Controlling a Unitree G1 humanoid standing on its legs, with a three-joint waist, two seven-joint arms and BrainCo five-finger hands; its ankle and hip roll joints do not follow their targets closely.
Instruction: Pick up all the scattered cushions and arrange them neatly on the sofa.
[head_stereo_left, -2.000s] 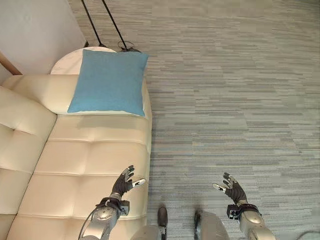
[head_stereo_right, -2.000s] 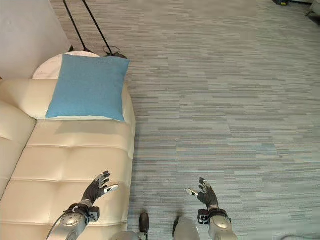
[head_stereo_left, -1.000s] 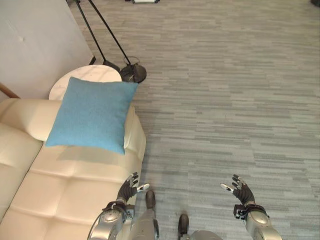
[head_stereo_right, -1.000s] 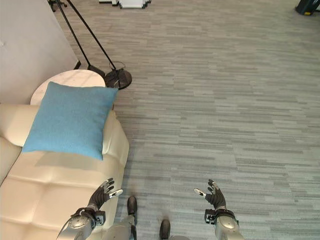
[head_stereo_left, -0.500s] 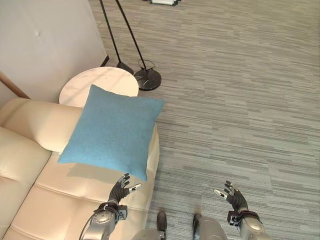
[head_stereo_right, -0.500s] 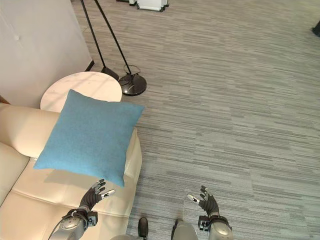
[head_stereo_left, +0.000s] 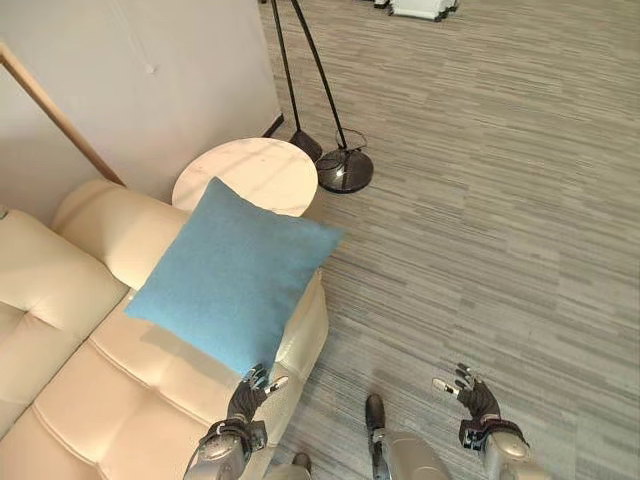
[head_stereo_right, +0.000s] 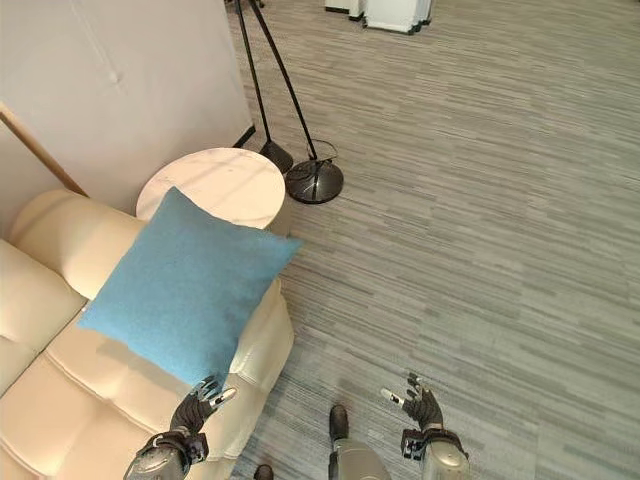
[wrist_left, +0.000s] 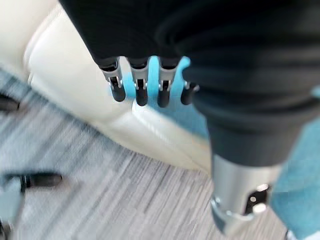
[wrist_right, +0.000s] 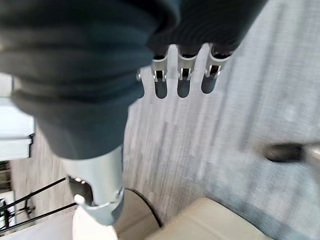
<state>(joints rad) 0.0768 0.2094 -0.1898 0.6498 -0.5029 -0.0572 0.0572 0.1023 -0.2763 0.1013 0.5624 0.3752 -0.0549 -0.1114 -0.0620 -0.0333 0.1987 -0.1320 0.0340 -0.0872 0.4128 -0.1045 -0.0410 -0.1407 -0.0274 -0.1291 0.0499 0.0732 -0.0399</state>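
Note:
A blue square cushion (head_stereo_left: 235, 286) leans against the armrest of the cream sofa (head_stereo_left: 110, 400), one corner hanging past the sofa's end. My left hand (head_stereo_left: 247, 392) hovers open just below the cushion's lower corner, over the seat's edge; past its fingers (wrist_left: 140, 91) the wrist view shows cream seat and blue cloth. My right hand (head_stereo_left: 472, 396) is open over the carpet, far from the sofa, with nothing in it. Its fingers (wrist_right: 183, 80) hang over grey carpet.
A round white side table (head_stereo_left: 246, 172) stands by the sofa's end against the wall. A floor lamp's black base (head_stereo_left: 344, 171) and slanting poles (head_stereo_right: 270, 60) rise beside it. Grey striped carpet (head_stereo_left: 500, 220) spreads to the right.
The camera has swung, bringing the wall, side table and lamp base further into view. Both hands stay open and low. The cushion rests as before on the armrest.

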